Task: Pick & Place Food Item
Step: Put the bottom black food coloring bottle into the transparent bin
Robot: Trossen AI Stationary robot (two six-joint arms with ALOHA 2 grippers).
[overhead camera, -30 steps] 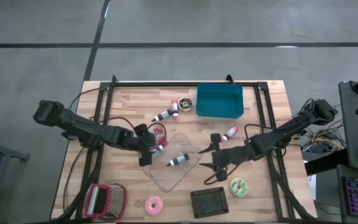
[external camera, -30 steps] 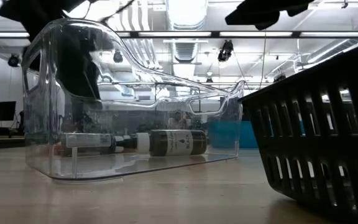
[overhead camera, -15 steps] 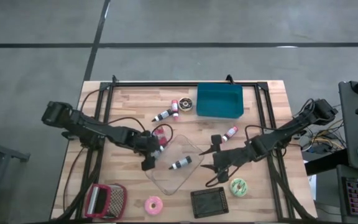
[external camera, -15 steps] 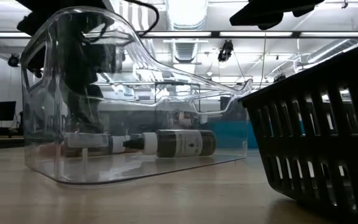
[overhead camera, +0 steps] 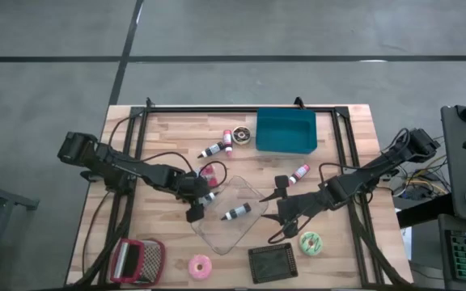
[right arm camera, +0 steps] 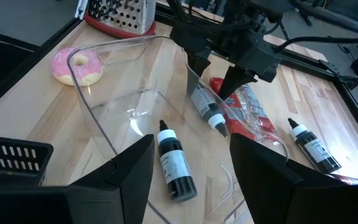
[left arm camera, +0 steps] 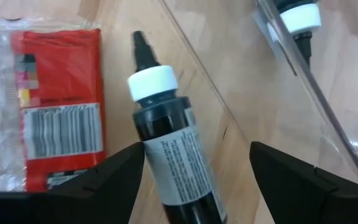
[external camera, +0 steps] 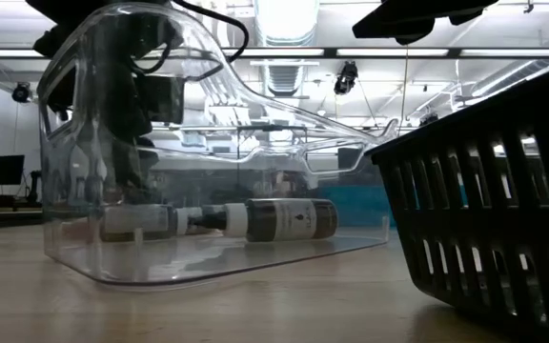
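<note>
A dark bottle with a white cap [left arm camera: 169, 155] lies on the table between a red packet [left arm camera: 55, 118] and the left wall of a clear bin [overhead camera: 245, 184]. My left gripper [overhead camera: 196, 202] is open and tipped steeply down over this bottle, one finger on each side of it [left arm camera: 196, 149]. A second dark bottle [right arm camera: 173, 165] lies on its side inside the bin. My right gripper [overhead camera: 275, 210] hangs open above the bin's right side with nothing between its fingers. My left gripper has one finger [left arm camera: 309, 183] at the clear bin's left wall [left arm camera: 328, 124]; whether it touches the wall I cannot tell. Whether the other finger [left arm camera: 114, 177] touches the bottle's side I cannot tell either.
A black basket [overhead camera: 271, 263], a green donut [overhead camera: 310, 242], a pink donut [overhead camera: 200, 265] and a grater [overhead camera: 136, 260] lie along the near edge. At the far side are a teal bin [overhead camera: 285, 129], a chocolate donut [overhead camera: 243, 135] and more small bottles [overhead camera: 214, 149].
My left gripper has sunk toward the table and rolled, coming down over the bottle beside the red packet. The clear bin, with the bottle in it, has slid a little toward the table's right edge.
</note>
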